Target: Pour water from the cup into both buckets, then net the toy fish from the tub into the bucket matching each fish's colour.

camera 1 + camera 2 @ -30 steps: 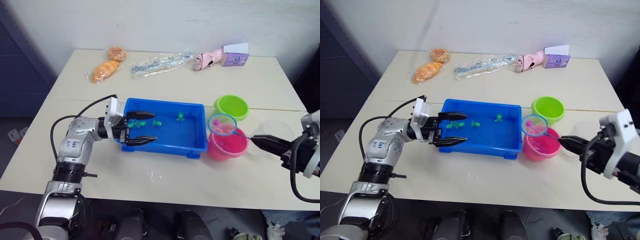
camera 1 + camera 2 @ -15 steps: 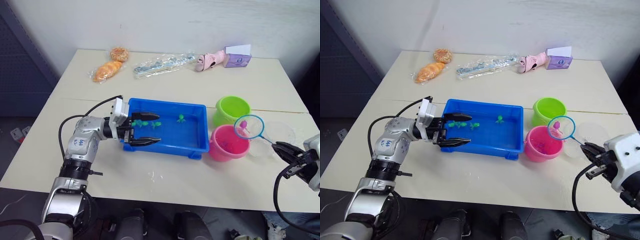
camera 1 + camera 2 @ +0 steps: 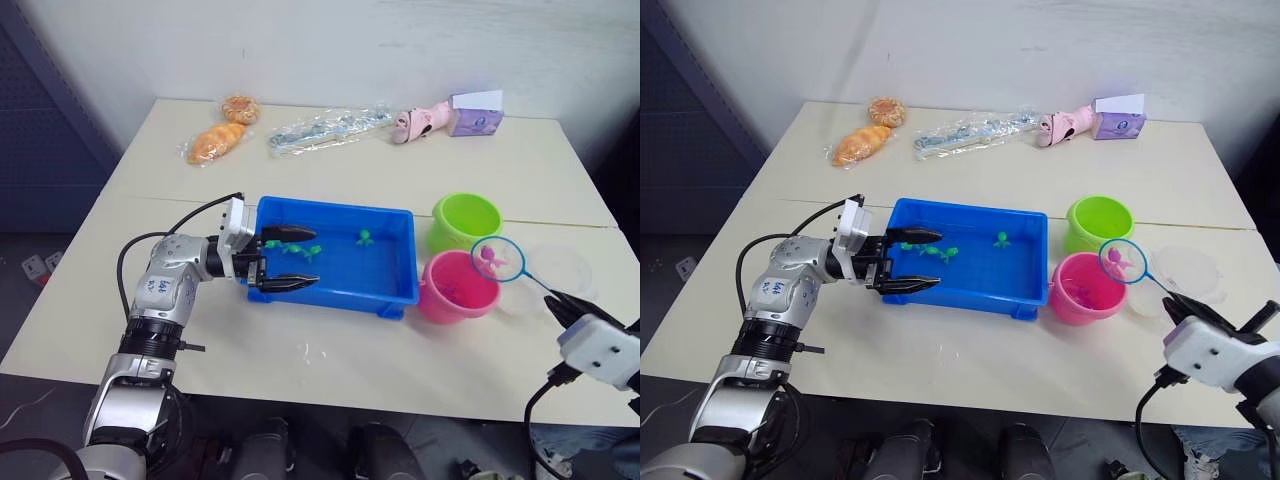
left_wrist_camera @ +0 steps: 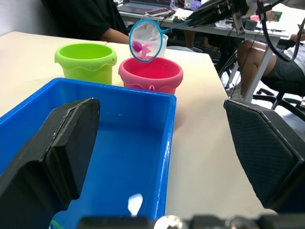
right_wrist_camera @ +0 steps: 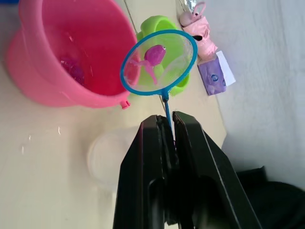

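Net (image 3: 497, 260) with pink fish (image 5: 153, 56) now lifted off pink bucket (image 3: 455, 288), right gripper (image 5: 167, 125) clamped on handle, left gripper (image 3: 287, 258) spread over tub (image 3: 400, 290), cup (image 3: 555, 270) hard to make out.

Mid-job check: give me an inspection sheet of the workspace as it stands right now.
Surface: cream table, small wet spots near its front.
Job's things: blue tub holds green fish; net carries a pink fish beside the pink bucket; green bucket behind it; clear cup to the right.
Clutter: bagged bread, plastic packet, pink toy, purple box at far edge.
Grippers: left tool open at tub's rim; right tool shut on net handle.
Cables: black cable on left arm.
Surroundings: seated people behind desks in the left wrist view.
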